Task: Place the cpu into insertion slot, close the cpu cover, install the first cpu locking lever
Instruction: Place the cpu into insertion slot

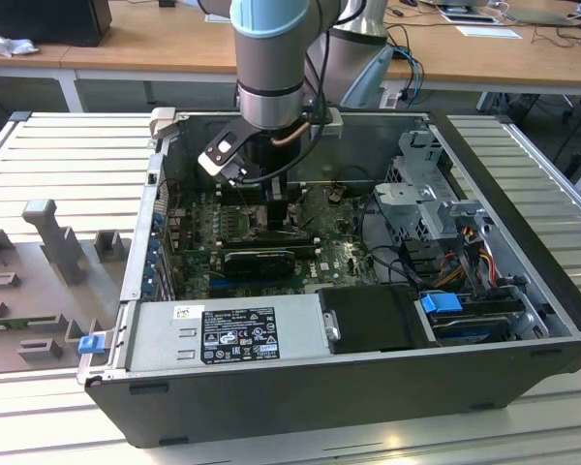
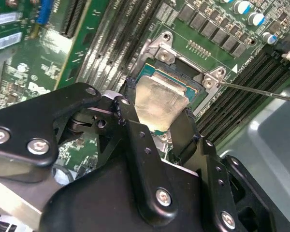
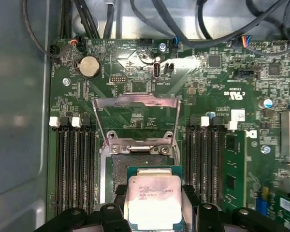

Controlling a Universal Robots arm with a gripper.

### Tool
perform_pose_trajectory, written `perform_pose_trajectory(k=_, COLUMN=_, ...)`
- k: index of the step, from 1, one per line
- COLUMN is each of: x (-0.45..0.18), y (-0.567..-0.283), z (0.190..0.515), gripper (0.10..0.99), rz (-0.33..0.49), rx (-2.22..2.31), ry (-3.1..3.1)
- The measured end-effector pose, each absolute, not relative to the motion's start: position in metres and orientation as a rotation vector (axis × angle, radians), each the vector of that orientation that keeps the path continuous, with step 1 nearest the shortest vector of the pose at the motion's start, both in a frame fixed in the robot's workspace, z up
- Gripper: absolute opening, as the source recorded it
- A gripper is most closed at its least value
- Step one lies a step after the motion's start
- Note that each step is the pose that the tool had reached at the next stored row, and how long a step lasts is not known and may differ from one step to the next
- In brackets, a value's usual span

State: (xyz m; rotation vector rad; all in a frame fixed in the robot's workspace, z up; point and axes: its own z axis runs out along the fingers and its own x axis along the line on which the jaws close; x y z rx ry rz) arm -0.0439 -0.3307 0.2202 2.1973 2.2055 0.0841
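My gripper [image 3: 154, 197] is shut on the cpu [image 3: 152, 191], a pale silver square chip with a green edge, pinched on two sides by the black fingers [image 3: 191, 198]. The chip hangs over the near part of the insertion slot [image 3: 135, 166], whose dark far part is still uncovered; I cannot tell if they touch. The cpu cover [image 3: 135, 100], a thin silver frame, stands swung open beyond the slot. In the second wrist view the gripper [image 2: 157, 113] holds the cpu [image 2: 159, 94] over the insertion slot [image 2: 183, 65], and a thin lever rod [image 2: 261, 92] juts out beside it. In the exterior view the gripper [image 1: 271, 208] reaches down into the computer case.
Black memory slots [image 3: 75, 164] flank the socket on both sides. Cables [image 3: 193, 29] cross beyond the green motherboard [image 3: 208, 87]. In the exterior view the power supply [image 1: 228, 334], a drive cage [image 1: 426, 203] and the case walls [image 1: 140, 252] hem in the arm.
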Motion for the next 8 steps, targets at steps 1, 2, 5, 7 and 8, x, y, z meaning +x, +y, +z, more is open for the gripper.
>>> perform_pose_trajectory(k=1, x=-0.044, y=-0.329, z=0.218, gripper=0.529, rz=0.084, rx=2.202, ry=2.200)
perform_pose_trajectory(k=2, x=-0.044, y=-0.328, z=0.218, gripper=0.529, rz=0.084, rx=2.203, ry=2.200)
perform_pose_trajectory(k=5, x=-0.044, y=-0.323, z=0.212, gripper=0.529, rz=0.084, rx=2.203, ry=2.200)
perform_pose_trajectory(k=7, x=-0.044, y=-0.323, z=0.209, gripper=0.529, rz=0.084, rx=2.203, ry=2.199)
perform_pose_trajectory(k=8, x=-0.044, y=-0.323, z=0.208, gripper=0.529, rz=0.084, rx=2.214, ry=2.189)
